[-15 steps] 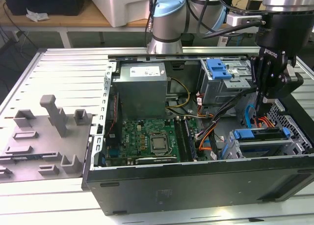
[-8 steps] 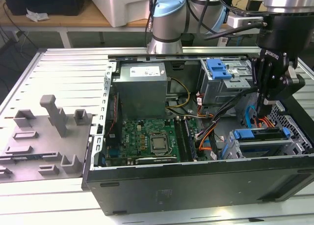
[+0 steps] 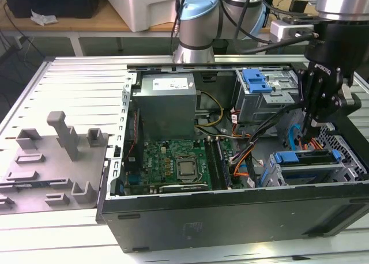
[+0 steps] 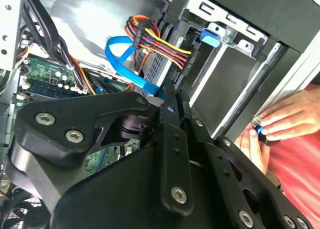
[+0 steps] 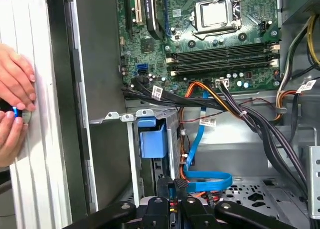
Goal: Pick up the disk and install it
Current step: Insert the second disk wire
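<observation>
Arm upright, gripper [image 3: 313,124] pointing down, jaws seemingly closed.

An open computer case [image 3: 230,218] is seen lying on a slatted metal worktop [image 3: 75,74] in the exterior view. A green motherboard [image 3: 173,166] with its processor socket [image 3: 185,169] is set at the lower centre, below a grey power supply [image 3: 166,102]. A grey moulded fixture [image 3: 52,160] is placed at the left of the frame. A blue flat cable [image 4: 125,64] is looped beside bundled coloured wires [image 4: 160,41] in the second wrist view.
</observation>
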Tool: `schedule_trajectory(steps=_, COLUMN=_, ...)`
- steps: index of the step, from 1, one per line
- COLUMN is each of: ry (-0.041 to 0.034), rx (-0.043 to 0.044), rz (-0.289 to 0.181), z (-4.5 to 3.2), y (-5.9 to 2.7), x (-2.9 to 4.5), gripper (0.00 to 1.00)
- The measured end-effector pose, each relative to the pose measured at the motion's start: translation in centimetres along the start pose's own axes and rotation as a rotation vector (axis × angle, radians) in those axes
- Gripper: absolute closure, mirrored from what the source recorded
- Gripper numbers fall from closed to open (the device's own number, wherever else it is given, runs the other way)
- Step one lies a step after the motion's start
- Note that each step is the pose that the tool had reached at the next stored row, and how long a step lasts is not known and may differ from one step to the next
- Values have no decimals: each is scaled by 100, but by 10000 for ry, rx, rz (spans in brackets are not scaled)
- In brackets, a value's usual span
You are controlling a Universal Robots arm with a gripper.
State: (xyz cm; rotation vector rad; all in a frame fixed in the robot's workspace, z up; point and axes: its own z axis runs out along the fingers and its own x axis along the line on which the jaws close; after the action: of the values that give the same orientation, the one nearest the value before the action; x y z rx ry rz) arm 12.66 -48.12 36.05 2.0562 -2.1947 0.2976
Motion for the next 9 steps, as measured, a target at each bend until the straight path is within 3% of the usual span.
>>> schedule_trajectory(steps=4, ry=-250, rx=-22, rz=11, z=20, y=-40, x=77, gripper=84)
schedule_trajectory(steps=6, ry=-311, rx=-27, rz=14, z=26, y=-47, x=100, gripper=84)
schedule_trajectory(steps=9, ry=-469, rx=-39, rz=22, z=41, y=-57, x=160, gripper=84)
